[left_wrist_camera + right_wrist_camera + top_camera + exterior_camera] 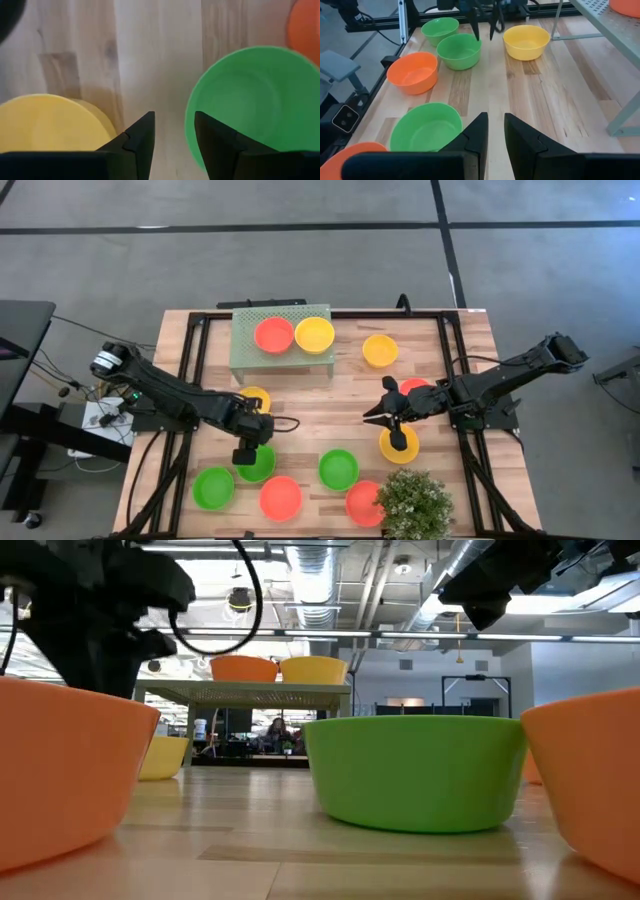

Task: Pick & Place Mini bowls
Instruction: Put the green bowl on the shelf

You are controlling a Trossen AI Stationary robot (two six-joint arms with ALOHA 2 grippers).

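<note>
High view: wooden slatted table point(330, 405) carrying small round plastic mini bowls. One red point(274, 335) and one yellow point(314, 334) set on the pale green perforated stand point(245, 350); loose yellow bowl point(380, 350) beside it; green point(213, 488) point(338, 469) and red point(281, 498) bowls along the near edge. Left gripper point(247, 454) poised at the rim of a green bowl point(262, 467), another yellow bowl point(257, 396) just behind. Right gripper point(388, 416) over mid-table, near a yellow bowl point(399, 446) and the bushy green plant point(416, 502).

Low view: green bowl point(415, 772) centre, stand behind; arms overhead only.

Left wrist view: fingers point(142, 135) parted, nothing held, green rim point(250, 100) beside one finger.

Right wrist view: fingers point(479, 131) slightly apart, empty.

Risk: descent with one finger on the rim likely to tip or skid the light bowl into neighbours. Bowls crowded near the front edge; open room at table centre.
</note>
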